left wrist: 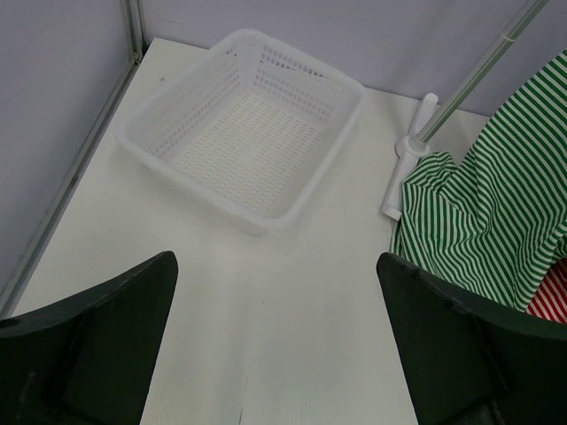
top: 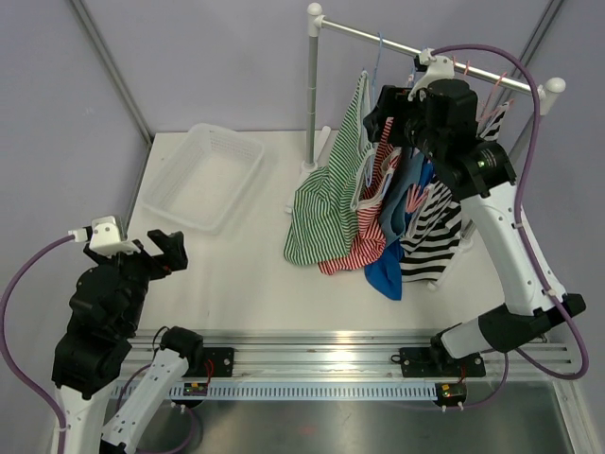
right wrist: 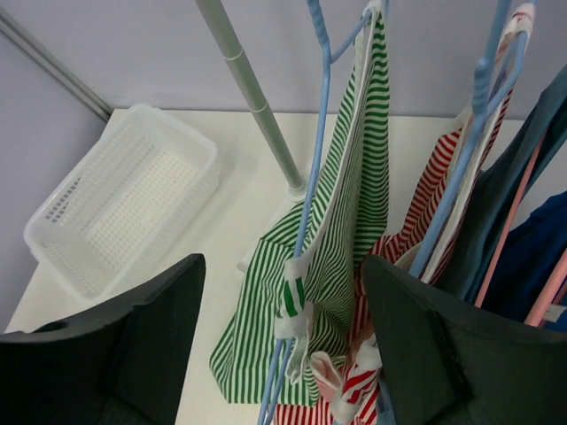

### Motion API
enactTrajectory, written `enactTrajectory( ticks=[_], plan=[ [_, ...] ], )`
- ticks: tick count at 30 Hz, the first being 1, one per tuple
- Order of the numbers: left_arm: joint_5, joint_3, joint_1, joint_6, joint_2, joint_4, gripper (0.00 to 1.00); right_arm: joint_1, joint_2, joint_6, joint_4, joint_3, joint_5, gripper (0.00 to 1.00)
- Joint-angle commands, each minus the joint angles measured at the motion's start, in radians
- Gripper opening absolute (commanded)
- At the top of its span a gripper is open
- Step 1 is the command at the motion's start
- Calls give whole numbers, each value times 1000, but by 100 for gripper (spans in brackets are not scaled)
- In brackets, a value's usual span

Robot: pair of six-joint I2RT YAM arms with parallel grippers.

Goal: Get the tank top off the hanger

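A green-and-white striped tank top (top: 326,194) hangs on a light blue hanger (right wrist: 317,133) at the left end of the rail (top: 430,55); its hem rests on the table. It also shows in the right wrist view (right wrist: 350,257) and left wrist view (left wrist: 496,204). Next to it hang a red-striped top (top: 371,232), a blue top (top: 389,267) and a black-striped top (top: 435,236). My right gripper (top: 389,121) is open, up by the rail, its jaws standing either side of the green top's hanger. My left gripper (top: 163,248) is open and empty, high over the table at the left.
A white mesh basket (top: 203,175) sits at the table's back left; it also shows in the left wrist view (left wrist: 244,124). The rack's upright pole (top: 312,90) and foot (left wrist: 406,173) stand behind the green top. Grey walls close the back and left.
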Motion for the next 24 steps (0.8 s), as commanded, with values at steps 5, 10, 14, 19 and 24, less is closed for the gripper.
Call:
enactTrajectory(
  ticks=[5, 10, 14, 19, 24],
  plan=[
    [44, -28, -3, 20, 11, 63, 99, 42, 123, -83, -17, 169, 147, 63],
    [59, -31, -3, 17, 17, 59, 99, 67, 267, -109, -97, 338, 240, 62],
    [61, -42, -3, 17, 8, 59, 99, 85, 318, -115, -97, 366, 334, 57],
    [71, -48, -3, 19, 5, 61, 99, 96, 333, -117, -76, 358, 378, 50],
    [85, -51, -3, 20, 16, 73, 99, 97, 351, -122, -60, 363, 374, 24]
  ],
)
